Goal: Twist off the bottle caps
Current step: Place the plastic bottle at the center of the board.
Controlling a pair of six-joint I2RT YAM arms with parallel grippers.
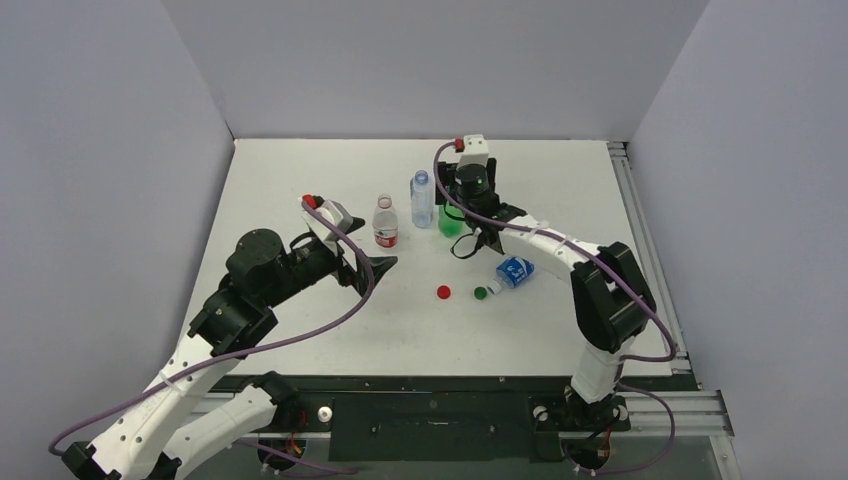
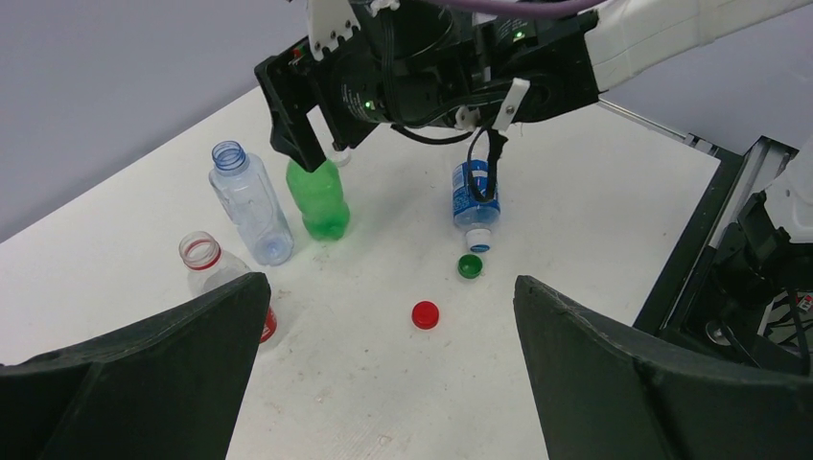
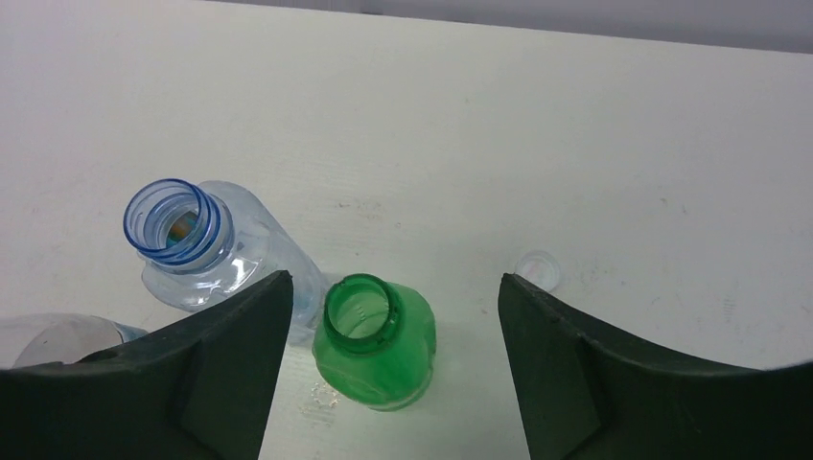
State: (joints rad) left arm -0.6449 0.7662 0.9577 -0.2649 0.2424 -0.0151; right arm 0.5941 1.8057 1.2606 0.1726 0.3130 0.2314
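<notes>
Hovering over the capless green bottle (image 3: 379, 350), right gripper (image 3: 393, 286) stands spread, gripping nothing; bottle mostly hidden under the arm from above; translucent pale cap (image 3: 537, 266) lies to its right; left gripper (image 2: 390, 280) gapes empty, one finger cutting off red-label bottle (image 2: 203, 257); blue-label bottle (image 1: 515, 270) lies sideways; red cap (image 1: 443, 292), green cap (image 1: 480, 293) nearer.

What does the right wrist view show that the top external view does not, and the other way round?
Only the right wrist view shows a pale cap lying on the table beyond the green bottle, and it looks down into the bottles' open mouths. Only the top external view shows the red cap, the green cap and the blue-label bottle lying on its side near them. Both show the green bottle and the clear bottle with a blue rim standing side by side, uncapped.
</notes>
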